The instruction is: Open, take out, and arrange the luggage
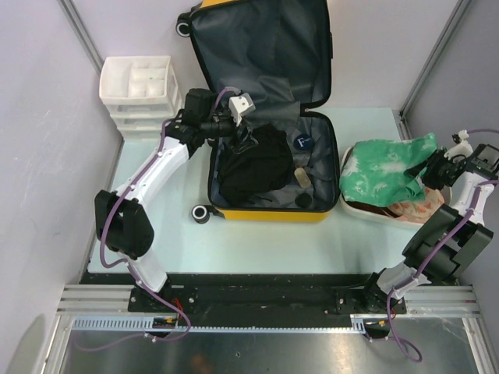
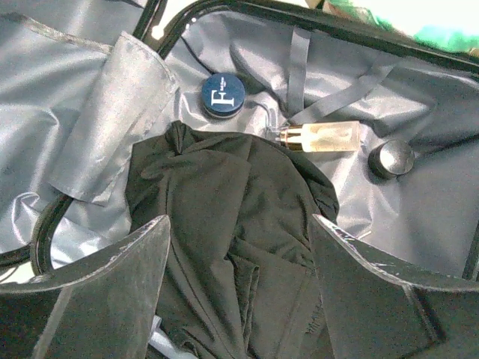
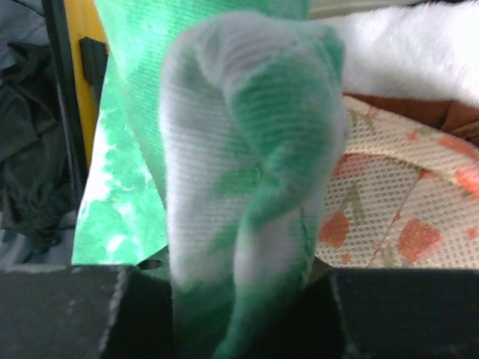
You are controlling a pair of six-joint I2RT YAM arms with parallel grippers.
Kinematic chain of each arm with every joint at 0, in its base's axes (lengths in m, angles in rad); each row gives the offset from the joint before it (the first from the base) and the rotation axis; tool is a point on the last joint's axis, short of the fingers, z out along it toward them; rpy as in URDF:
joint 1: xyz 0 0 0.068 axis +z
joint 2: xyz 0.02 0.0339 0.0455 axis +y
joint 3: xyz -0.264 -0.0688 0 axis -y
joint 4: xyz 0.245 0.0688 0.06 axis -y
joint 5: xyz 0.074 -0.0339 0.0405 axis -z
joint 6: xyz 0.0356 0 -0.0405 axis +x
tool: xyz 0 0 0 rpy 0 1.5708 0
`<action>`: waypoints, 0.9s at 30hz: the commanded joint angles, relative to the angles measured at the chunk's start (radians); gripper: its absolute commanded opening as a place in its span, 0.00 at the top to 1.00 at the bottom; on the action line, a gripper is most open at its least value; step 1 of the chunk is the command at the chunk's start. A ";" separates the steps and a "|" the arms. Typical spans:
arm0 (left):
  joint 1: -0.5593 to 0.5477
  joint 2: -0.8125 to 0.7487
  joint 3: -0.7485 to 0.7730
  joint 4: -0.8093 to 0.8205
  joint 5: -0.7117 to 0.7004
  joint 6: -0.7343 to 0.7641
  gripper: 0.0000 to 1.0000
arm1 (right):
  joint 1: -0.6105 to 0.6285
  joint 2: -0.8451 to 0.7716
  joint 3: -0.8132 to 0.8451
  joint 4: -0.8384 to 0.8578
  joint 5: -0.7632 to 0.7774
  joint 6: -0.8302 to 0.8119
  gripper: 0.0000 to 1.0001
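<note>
Inside open luggage (image 1: 265, 215), black garment (image 1: 253, 167), blue tin (image 1: 304, 141), bottle (image 1: 299, 178), green cloth (image 1: 382, 171) over tub (image 1: 352, 209)

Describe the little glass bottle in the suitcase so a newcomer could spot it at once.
Start at the open yellow suitcase mid-table, in its near half. Right of the black garment lie three small items: the bottle rests on its side between a round blue tin and a round black cap. It alone is long, clear and gold-collared.

Pale walls (image 1: 35, 117) — a light table (image 1: 273, 241) (white drawer unit (image 1: 139, 89) left).
</note>
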 commanded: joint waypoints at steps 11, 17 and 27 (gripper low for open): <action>0.000 -0.052 -0.035 0.021 -0.023 0.036 0.20 | 0.011 -0.098 0.038 0.165 0.262 -0.251 0.00; 0.004 -0.041 -0.039 0.022 -0.102 -0.033 0.16 | 0.127 -0.195 0.094 0.155 0.341 -0.296 0.00; 0.008 -0.008 -0.085 -0.035 -0.234 -0.051 0.00 | 0.336 -0.166 0.154 -0.152 0.324 -0.372 0.05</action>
